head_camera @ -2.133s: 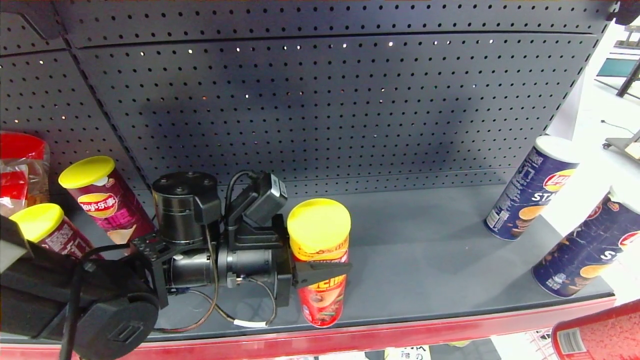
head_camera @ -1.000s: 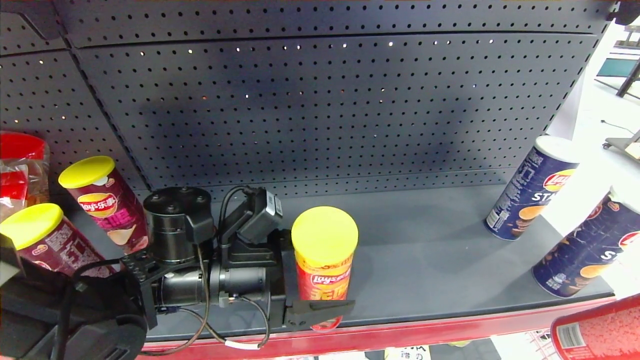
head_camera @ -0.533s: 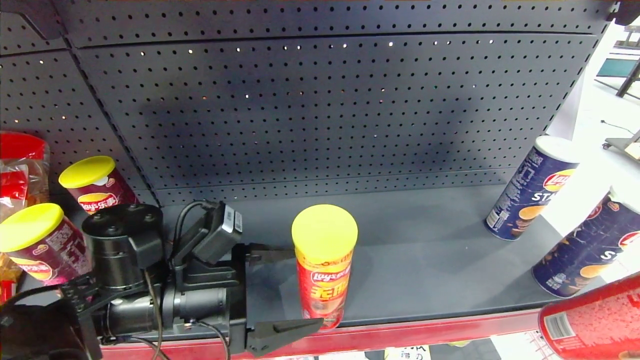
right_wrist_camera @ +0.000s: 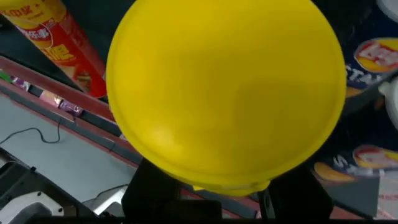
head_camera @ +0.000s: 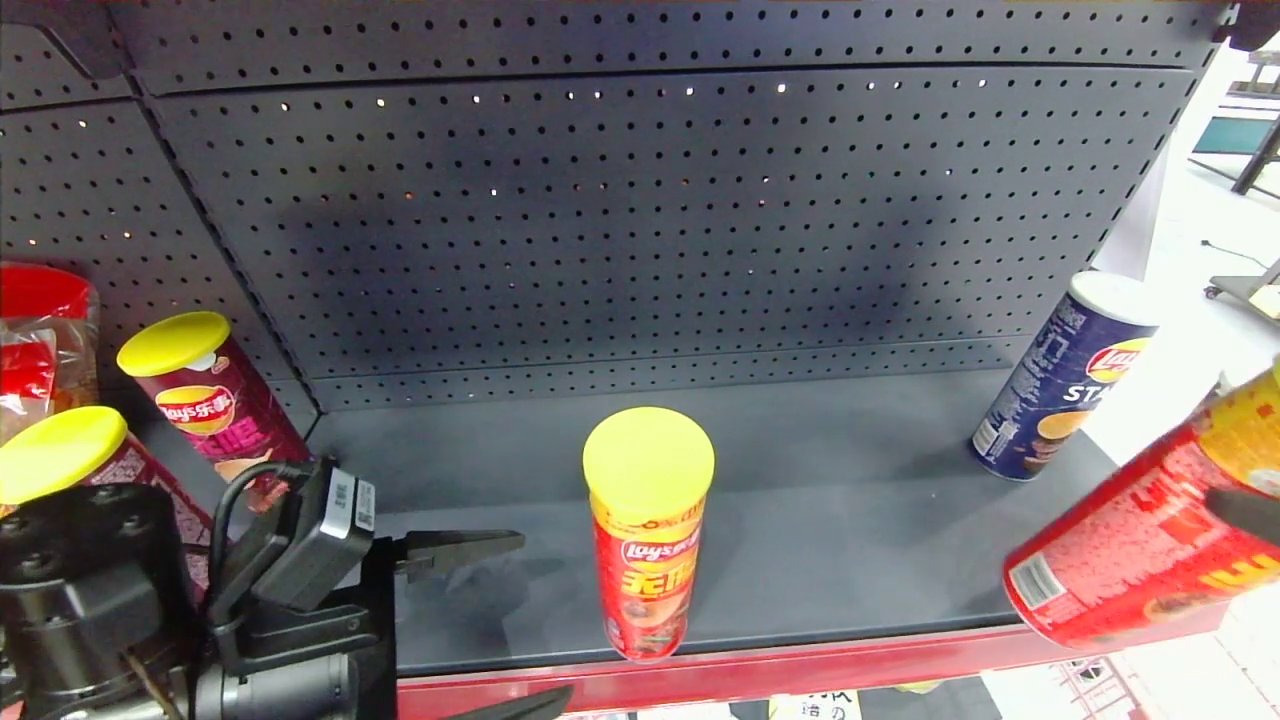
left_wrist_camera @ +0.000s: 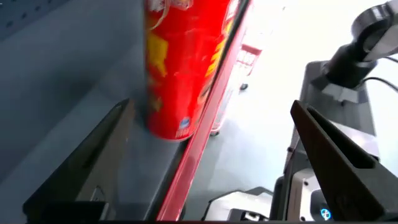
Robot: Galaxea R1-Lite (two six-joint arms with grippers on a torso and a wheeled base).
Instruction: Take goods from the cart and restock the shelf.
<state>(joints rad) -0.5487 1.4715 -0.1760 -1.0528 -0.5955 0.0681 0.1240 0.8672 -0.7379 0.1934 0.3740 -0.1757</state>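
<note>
A red chip can (head_camera: 645, 545) with a yellow lid stands upright near the front of the dark grey shelf (head_camera: 850, 500); it also appears in the left wrist view (left_wrist_camera: 180, 62). My left gripper (head_camera: 490, 625) is open and empty at the lower left, apart from that can, its fingers (left_wrist_camera: 93, 168) spread wide. At the right edge a second red can (head_camera: 1130, 545) hangs tilted in front of the shelf's right end, with my right gripper (head_camera: 1238, 515) shut on it. Its yellow lid (right_wrist_camera: 227, 93) looms close in the right wrist view.
Two maroon cans (head_camera: 215, 400) with yellow lids and bagged goods (head_camera: 40, 340) stand at the shelf's left. A blue can (head_camera: 1060, 380) stands at the back right. A pegboard wall (head_camera: 650, 220) backs the shelf, and a red lip (head_camera: 800, 665) runs along its front.
My left gripper let go of the standing red can, opened and drew back to the lower left. The right arm lifted the second red can from the bottom right corner up to shelf height.
</note>
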